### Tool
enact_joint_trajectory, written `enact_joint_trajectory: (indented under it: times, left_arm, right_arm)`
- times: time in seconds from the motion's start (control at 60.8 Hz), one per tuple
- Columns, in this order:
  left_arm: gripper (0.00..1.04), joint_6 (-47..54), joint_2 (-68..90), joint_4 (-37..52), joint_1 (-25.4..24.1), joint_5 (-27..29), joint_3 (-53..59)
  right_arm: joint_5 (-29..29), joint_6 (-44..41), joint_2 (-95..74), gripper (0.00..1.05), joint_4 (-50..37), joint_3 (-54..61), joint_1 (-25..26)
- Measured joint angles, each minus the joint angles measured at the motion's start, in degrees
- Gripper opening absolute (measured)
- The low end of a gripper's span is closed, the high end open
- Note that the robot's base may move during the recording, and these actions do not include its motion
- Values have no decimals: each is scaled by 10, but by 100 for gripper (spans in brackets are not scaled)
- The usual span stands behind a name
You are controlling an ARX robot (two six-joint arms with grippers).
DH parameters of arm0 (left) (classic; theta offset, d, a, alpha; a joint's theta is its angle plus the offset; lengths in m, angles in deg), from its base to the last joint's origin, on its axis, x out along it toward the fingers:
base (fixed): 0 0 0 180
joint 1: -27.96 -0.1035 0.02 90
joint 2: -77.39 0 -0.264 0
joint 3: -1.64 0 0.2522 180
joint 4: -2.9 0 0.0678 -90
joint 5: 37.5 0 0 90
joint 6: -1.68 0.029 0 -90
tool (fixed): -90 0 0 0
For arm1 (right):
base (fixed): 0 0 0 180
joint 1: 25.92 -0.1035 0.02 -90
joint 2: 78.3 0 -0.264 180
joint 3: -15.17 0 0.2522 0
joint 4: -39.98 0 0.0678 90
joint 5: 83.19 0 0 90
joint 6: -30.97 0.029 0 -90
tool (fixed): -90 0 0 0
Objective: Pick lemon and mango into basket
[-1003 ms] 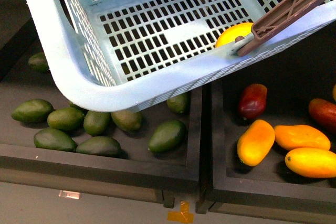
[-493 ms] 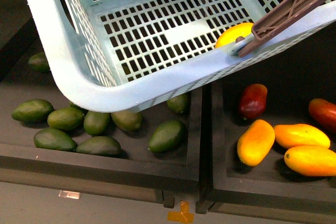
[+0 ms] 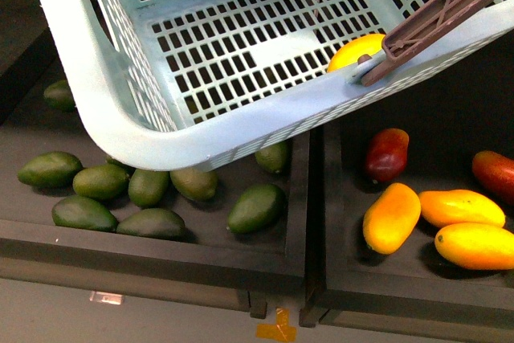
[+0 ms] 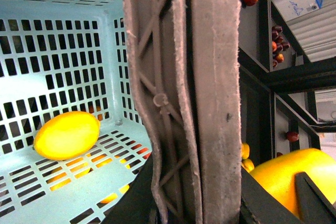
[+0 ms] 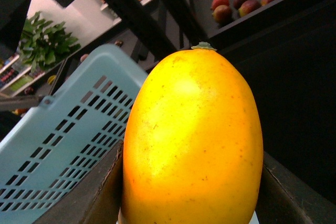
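The teal basket (image 3: pixel 120 110) hangs tilted over the crates, and its brown handle (image 3: pixel 450 7) crosses the upper right corner. My left gripper (image 4: pixel 195 203) is shut on that handle (image 4: pixel 202 87). The lemon (image 3: pixel 356 51) lies on the basket's slotted floor in a corner, and shows again as a bright yellow lemon (image 4: pixel 67 135) in the left wrist view. My right gripper (image 5: pixel 191 195) is shut on the mango (image 5: pixel 194 135), which stands end-up between the dark fingers (image 5: pixel 100 195) beside the basket wall (image 5: pixel 58 145). The held mango (image 4: pixel 291 177) also shows past the handle. Neither gripper shows in the front view.
Below the basket, a black crate (image 3: pixel 161 251) holds several dark green fruits (image 3: pixel 255 208). The crate to the right (image 3: pixel 401 291) holds three more mangoes (image 3: pixel 391 217) and two dark red fruits (image 3: pixel 386 153). Dark shelving with red fruits (image 5: pixel 236 3) stands behind.
The basket's brown handle has tipped up very slightly. The lemon stays in the same corner and the fruit in the crates has not moved.
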Motion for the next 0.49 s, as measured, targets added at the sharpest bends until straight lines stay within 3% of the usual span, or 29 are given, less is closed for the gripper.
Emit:
enact_joint_trajectory:
  times: [0.164,0.362,0.493]
  left_arm:
    - [18,0,0,0,0,-1,0]
    - [18,0,0,0,0,0,0]
    - [18,0,0,0,0,1,0]
  right_arm:
    - [-66,-1,-75,57,-23,-41,-94]
    - [-114,-1,-146,57,-17,-85,-141]
    - [-121,2,-170,77,-10,-96,-145]
